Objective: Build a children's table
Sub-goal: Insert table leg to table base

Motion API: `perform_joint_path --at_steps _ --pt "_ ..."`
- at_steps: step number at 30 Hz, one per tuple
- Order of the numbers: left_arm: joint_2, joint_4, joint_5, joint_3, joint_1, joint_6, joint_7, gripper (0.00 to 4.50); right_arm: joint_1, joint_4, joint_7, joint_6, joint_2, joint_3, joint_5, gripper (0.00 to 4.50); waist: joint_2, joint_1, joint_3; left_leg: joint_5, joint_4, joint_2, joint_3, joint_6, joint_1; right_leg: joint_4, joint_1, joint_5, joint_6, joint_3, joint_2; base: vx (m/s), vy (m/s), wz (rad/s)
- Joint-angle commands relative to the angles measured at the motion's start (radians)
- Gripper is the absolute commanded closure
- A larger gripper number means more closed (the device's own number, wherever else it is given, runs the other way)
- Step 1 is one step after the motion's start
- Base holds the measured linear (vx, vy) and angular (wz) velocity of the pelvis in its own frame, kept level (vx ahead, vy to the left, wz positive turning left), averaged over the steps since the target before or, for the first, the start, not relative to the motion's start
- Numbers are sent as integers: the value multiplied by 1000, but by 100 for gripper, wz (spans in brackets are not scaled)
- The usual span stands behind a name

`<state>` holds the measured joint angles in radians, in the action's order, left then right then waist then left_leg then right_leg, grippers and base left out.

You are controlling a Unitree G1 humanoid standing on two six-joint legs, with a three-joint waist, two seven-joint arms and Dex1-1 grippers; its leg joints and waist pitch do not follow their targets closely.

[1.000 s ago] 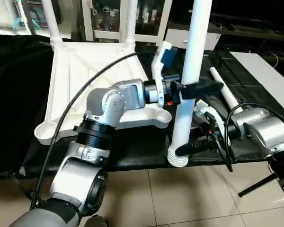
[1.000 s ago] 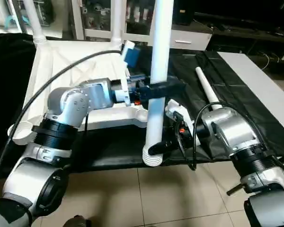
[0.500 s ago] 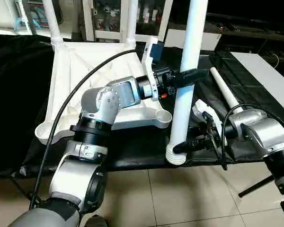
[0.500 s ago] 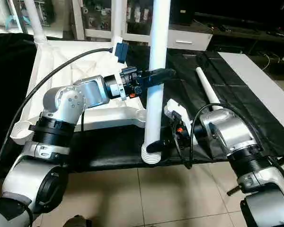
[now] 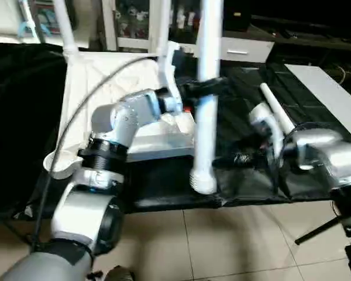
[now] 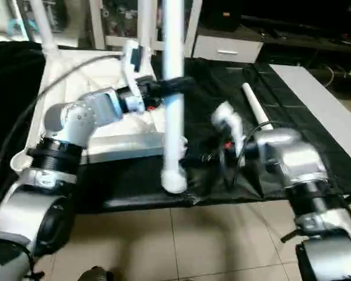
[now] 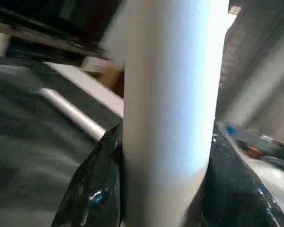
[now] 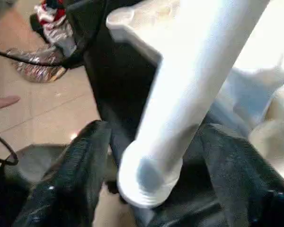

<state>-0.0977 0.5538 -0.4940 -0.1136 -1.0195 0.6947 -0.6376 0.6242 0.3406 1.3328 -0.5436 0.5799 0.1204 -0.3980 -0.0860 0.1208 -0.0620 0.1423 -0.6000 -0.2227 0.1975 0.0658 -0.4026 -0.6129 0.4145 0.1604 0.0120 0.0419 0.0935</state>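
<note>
**Holding a leg upright over a black-draped surface**

Covering the surface (image 5: 245,187) is black sheeting, with beige floor tiles (image 5: 222,240) in front and a white glass-door cabinet (image 5: 134,23) behind. The upturned tabletop (image 5: 93,88) lies at the left, 2 legs (image 5: 64,29) already standing in its far sockets. Another leg (image 5: 275,108) lies loose at the right. The left pincer (image 5: 207,88) is clenched around the upright leg (image 5: 206,117) mid-shaft; the right pincer (image 8: 146,156) straddles its threaded end, fingers (image 8: 66,175) spread either side.

Tabletop (image 5: 99,82) upside down, two legs (image 5: 63,26) fitted at far corners. Third leg (image 5: 206,99) near-upright, threaded end down; fourth (image 5: 276,108) apparently lying flat.
</note>
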Motion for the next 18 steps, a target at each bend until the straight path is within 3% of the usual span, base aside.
perform_joint_path --at_steps 1,2,7,9,14,16,18 --pt "4 -1 13 -3 -38 -23 24 275 -18 -17 -25 -16 21 -51 -24 101 2 1 83 236 63 -6 -5 -2 39 61 -49 155 -212 -15 32 0 0 0" --pt "3 4 12 -18 -43 -31 38 275 -34 -27 -50 -25 22 -86 -42 90 4 1 82 234 63 -4 -3 0 38 64 -48 149 -216 -15 31 0 0 0" --pt "-4 10 33 -24 -53 -28 87 276 -69 -45 -100 -23 27 -152 -56 46 1 0 81 249 63 -4 -4 8 36 65 -48 190 -207 -15 34 0 0 0" --pt "-3 20 40 -34 -63 -27 130 276 -75 -42 -182 -18 11 -200 -56 43 -4 -2 80 252 62 -2 -3 12 35 68 -47 211 -199 -13 34 0 0 0" --pt "2 29 34 -55 -73 -5 160 276 -69 -59 -314 -185 -42 -305 -160 43 -3 -6 82 242 62 0 -4 11 35 70 -47 231 -190 -12 33 0 0 0" --pt "2 26 33 -53 -73 -2 160 276 -67 -66 -342 -232 -64 -315 -178 43 -5 -7 82 234 62 -1 -3 10 34 69 -46 215 -192 -12 33 0 0 0" --pt "2 27 32 -50 -76 -4 162 276 -78 -86 -357 -237 -83 -289 -164 43 -4 -7 82 224 62 -1 -3 13 34 68 -45 203 -192 -13 33 0 0 0"
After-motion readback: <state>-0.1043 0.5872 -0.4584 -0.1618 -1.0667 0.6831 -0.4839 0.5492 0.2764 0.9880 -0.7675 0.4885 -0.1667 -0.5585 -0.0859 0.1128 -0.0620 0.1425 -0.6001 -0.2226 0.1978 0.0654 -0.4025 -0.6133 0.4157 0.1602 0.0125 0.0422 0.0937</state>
